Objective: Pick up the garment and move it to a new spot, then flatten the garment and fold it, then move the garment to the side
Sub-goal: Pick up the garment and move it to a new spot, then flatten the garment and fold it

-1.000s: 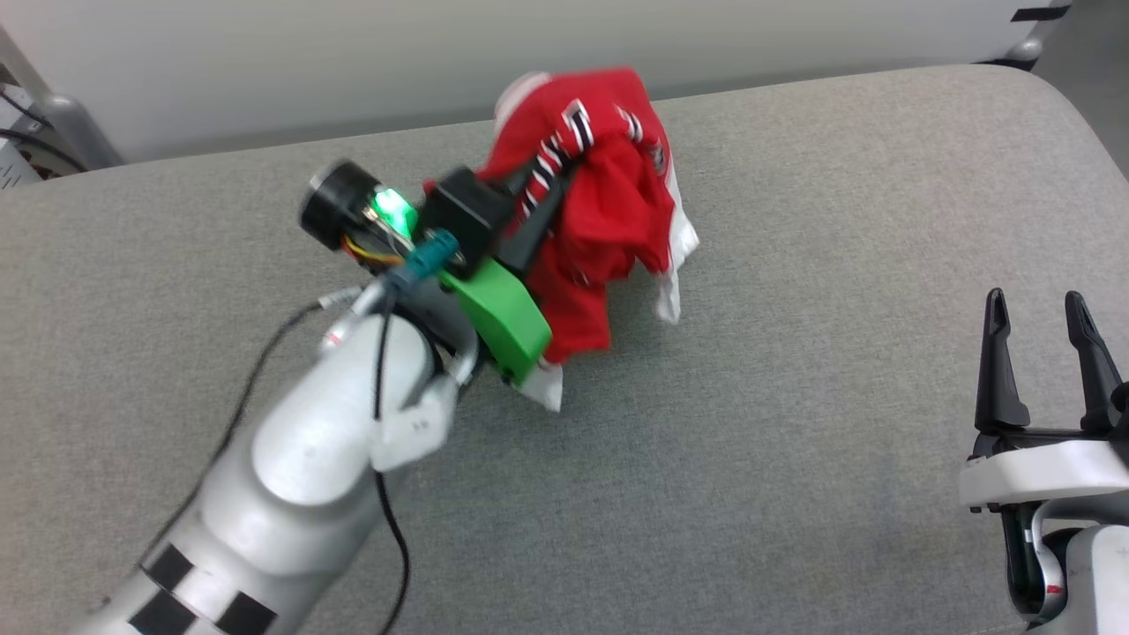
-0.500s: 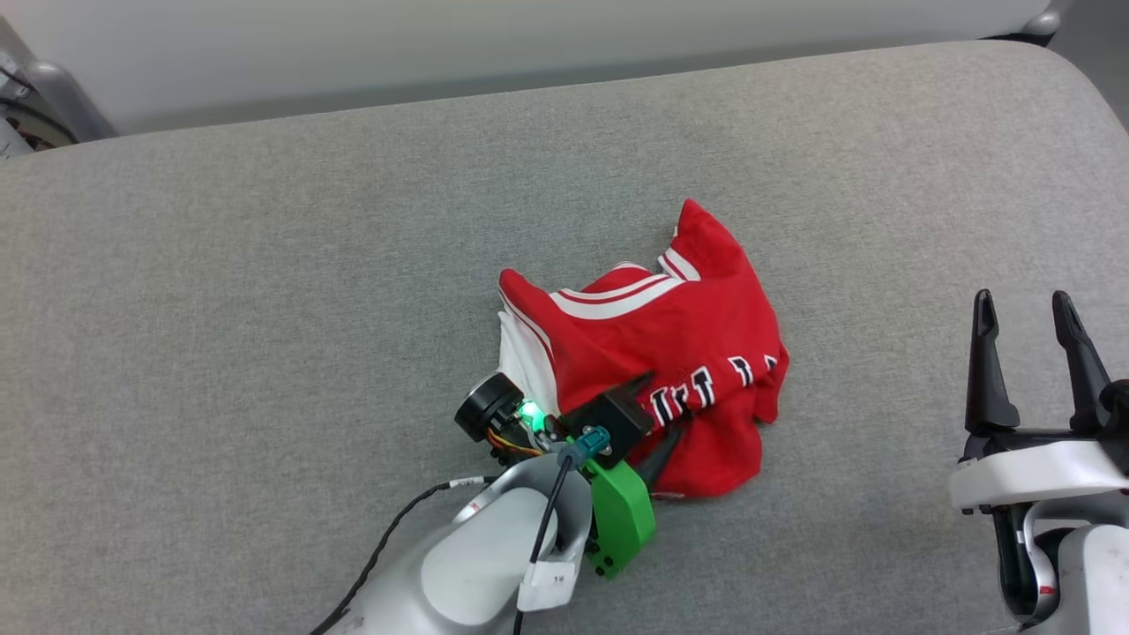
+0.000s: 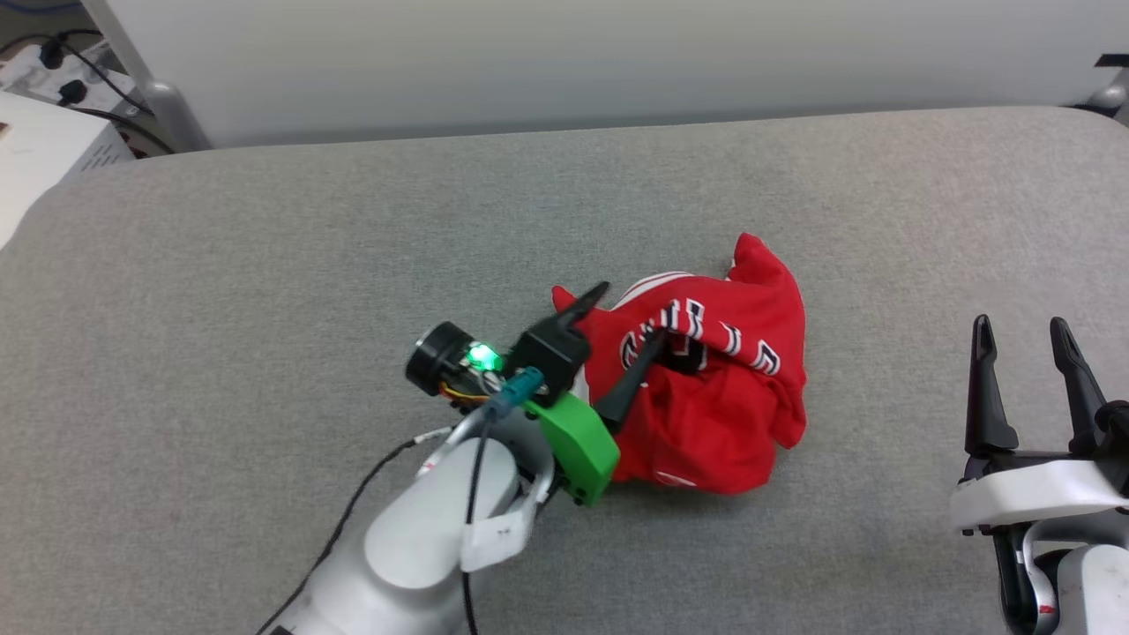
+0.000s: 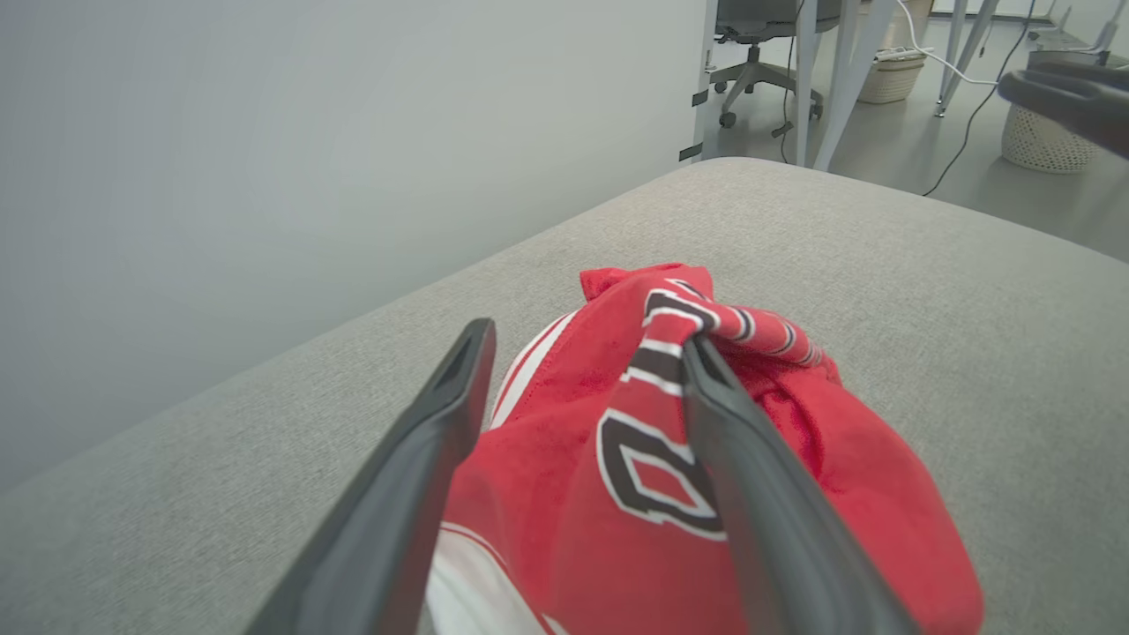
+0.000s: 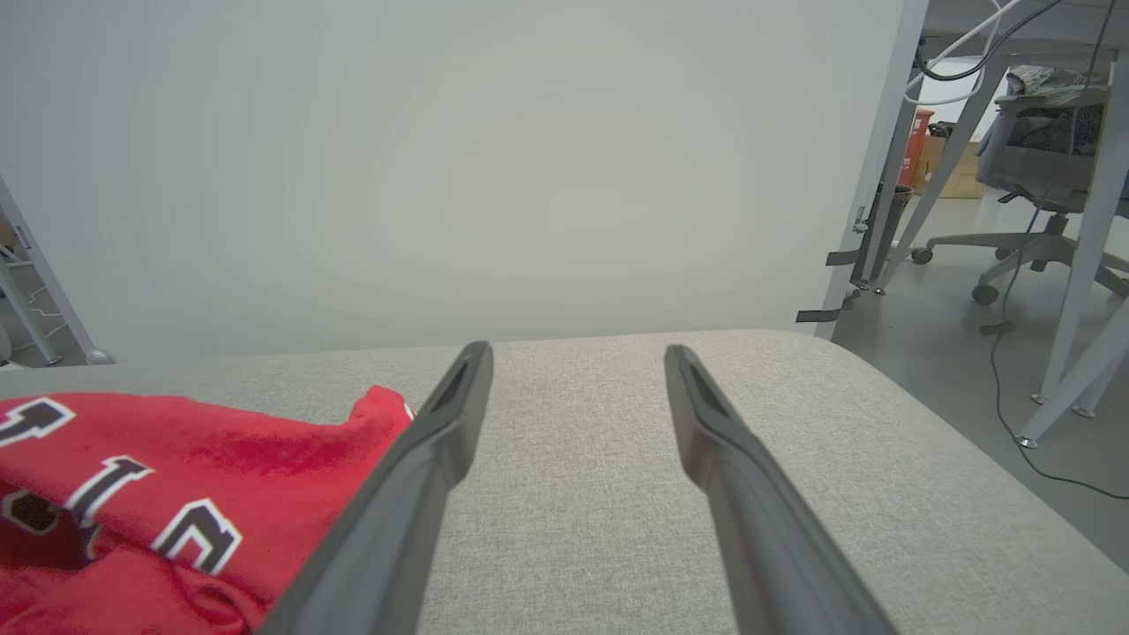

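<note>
The garment [image 3: 714, 397], a red jersey with black white-edged lettering and white striped trim, lies crumpled on the grey padded surface [image 3: 265, 265] a little right of centre. My left gripper [image 3: 631, 313] is open at its left side, one finger free in the air and the other under a lettered fold. In the left wrist view the garment [image 4: 653, 476] lies between and below the spread fingers of that gripper [image 4: 586, 339], with the fold draped over the right fingertip. My right gripper [image 3: 1020, 324] stands open at the lower right, apart from the garment [image 5: 132, 494]; nothing is inside it [image 5: 575, 350].
A pale wall panel runs along the surface's far edge. A white box with cables [image 3: 44, 141] sits beyond the far-left corner. Off the right end are desk legs and an office chair [image 5: 1050, 168]. Bare grey surface lies left of and in front of the garment.
My left gripper brought the garment from the far edge down to the middle of the surface, set it down and opened. The head camera has also shifted. The right gripper moved only a little.
</note>
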